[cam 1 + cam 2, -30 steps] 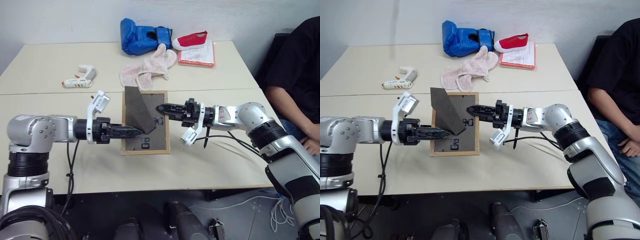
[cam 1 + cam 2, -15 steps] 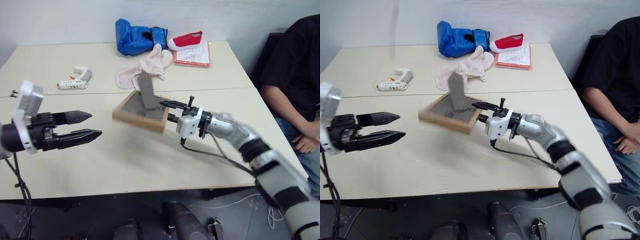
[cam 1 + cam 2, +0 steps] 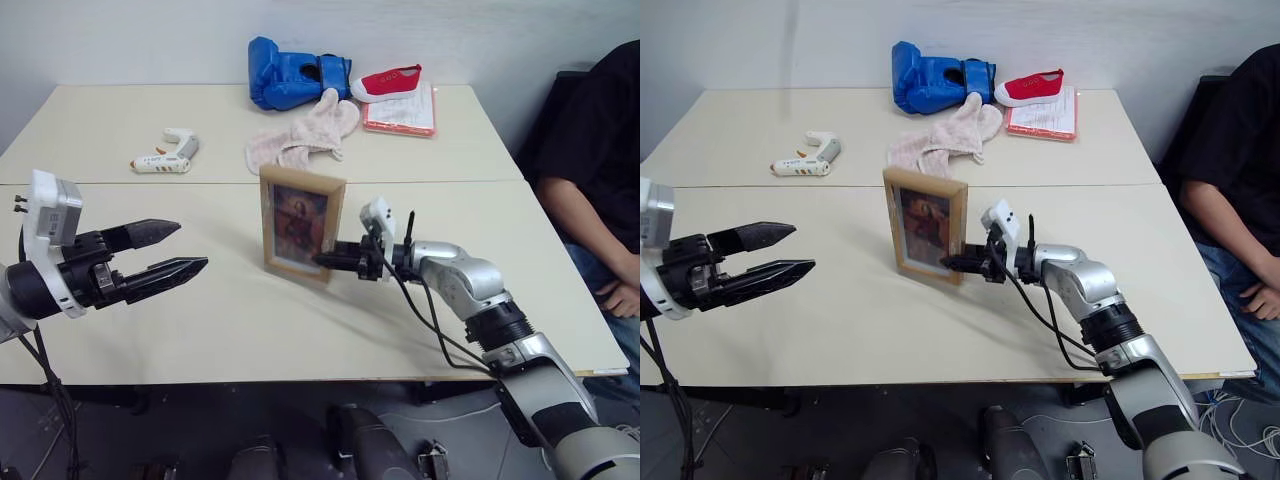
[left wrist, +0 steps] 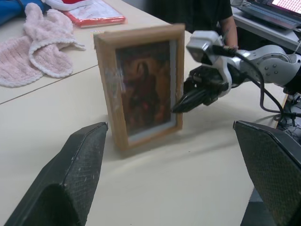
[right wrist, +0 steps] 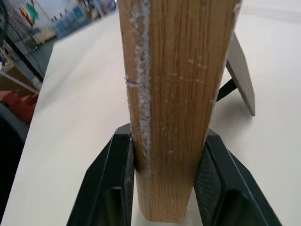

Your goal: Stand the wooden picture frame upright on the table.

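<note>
**Frame upright on the desk, right tool clamped on its edge**

The cream desk [image 3: 300, 330] carries everything, with a seam running across it just behind the wooden picture frame [image 3: 302, 225]. At its right side sits a person in a black top [image 3: 600, 150]. Along the far edge lie a blue boxing glove [image 3: 290, 72], a red-edged pad with white paper [image 3: 400, 112] with a red shoe [image 3: 385, 80] on it, then a pink mitten [image 3: 305, 138] and a white glue gun [image 3: 165, 155] nearer in. The frame stands on the desk near the middle, its reddish portrait facing the robot, its fold-out stand [image 5: 241, 75] spread behind. The right tool [image 3: 335, 260] grips the frame's lower right edge, one finger on each face. The left tool [image 3: 168, 248] hovers well to the left, fingers wide apart, holding nothing.
</note>
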Robot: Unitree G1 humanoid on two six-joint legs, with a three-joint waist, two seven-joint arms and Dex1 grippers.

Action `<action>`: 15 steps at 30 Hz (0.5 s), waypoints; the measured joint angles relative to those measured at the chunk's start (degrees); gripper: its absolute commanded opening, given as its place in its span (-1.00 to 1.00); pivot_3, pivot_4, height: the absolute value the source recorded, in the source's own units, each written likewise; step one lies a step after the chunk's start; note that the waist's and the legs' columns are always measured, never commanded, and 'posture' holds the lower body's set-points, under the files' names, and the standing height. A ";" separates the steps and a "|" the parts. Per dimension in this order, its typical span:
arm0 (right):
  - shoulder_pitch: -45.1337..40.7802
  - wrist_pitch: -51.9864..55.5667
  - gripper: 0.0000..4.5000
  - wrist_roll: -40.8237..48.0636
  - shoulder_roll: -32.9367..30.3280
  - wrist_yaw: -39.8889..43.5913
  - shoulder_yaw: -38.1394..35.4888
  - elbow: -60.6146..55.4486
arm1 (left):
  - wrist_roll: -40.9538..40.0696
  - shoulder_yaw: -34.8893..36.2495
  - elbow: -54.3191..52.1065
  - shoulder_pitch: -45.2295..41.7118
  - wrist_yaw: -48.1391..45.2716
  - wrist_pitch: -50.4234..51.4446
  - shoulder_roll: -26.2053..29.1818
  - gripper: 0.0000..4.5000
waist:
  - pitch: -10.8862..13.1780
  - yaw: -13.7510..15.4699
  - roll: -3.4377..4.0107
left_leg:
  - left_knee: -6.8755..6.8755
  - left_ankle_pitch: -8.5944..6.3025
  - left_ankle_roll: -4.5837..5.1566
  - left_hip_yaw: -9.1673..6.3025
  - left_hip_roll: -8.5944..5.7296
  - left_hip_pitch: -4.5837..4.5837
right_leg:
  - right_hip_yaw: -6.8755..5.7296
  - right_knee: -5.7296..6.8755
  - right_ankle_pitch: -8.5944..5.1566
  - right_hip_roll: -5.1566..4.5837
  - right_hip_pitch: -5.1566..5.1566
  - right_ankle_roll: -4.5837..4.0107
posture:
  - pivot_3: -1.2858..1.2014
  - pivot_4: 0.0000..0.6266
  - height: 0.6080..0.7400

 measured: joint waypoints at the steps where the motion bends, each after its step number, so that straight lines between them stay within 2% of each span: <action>1: -0.01 0.59 -0.30 -0.27 0.08 0.07 -0.30 -0.18 | -0.06 -0.17 0.05 0.00 0.00 -0.17 0.08 1.00 | 0.00 -0.01 0.00 | -0.01 0.00 0.00 0.01 0.00 0.01 | 0.00 0.00 0.00 0.00 0.00 0.00 | 0.03 -0.52 1.00; 2: -0.01 2.00 -0.13 -0.44 0.15 0.17 -0.79 -0.51 | -0.07 -0.53 0.33 -0.07 0.00 -0.57 0.32 1.00 | 0.00 0.01 0.00 | -0.01 0.01 -0.01 0.01 0.00 0.01 | 0.00 0.00 0.00 0.00 0.00 0.00 | 0.03 -0.52 1.00; 3: 0.11 4.21 -0.06 -0.55 0.10 0.43 -1.18 -1.07 | -0.07 -1.12 0.70 -0.21 -0.03 -0.96 0.76 1.00 | 0.00 0.06 0.00 | -0.01 0.01 -0.01 0.00 0.00 0.01 | 0.00 0.00 0.00 0.00 0.00 0.00 | 0.03 -0.52 1.00; 10: 3.17 10.43 0.97 -1.05 -1.07 2.08 -2.89 -8.87 | 0.05 -4.59 3.26 -0.53 -1.55 -3.98 2.58 1.00 | 0.00 0.10 0.00 | -0.02 0.00 0.00 0.01 -0.02 -0.01 | 0.00 -0.03 0.00 0.00 0.00 0.00 | 0.03 -0.52 1.00; 15: 4.86 10.54 0.97 -2.60 -5.45 3.68 -3.66 -15.52 | 0.07 -6.24 5.10 -1.83 -2.27 -5.72 2.63 1.00 | 0.00 0.20 0.00 | -0.05 -0.01 0.02 0.01 -0.03 -0.03 | 0.00 -0.07 0.00 0.00 -0.01 0.00 | 0.03 -0.52 1.00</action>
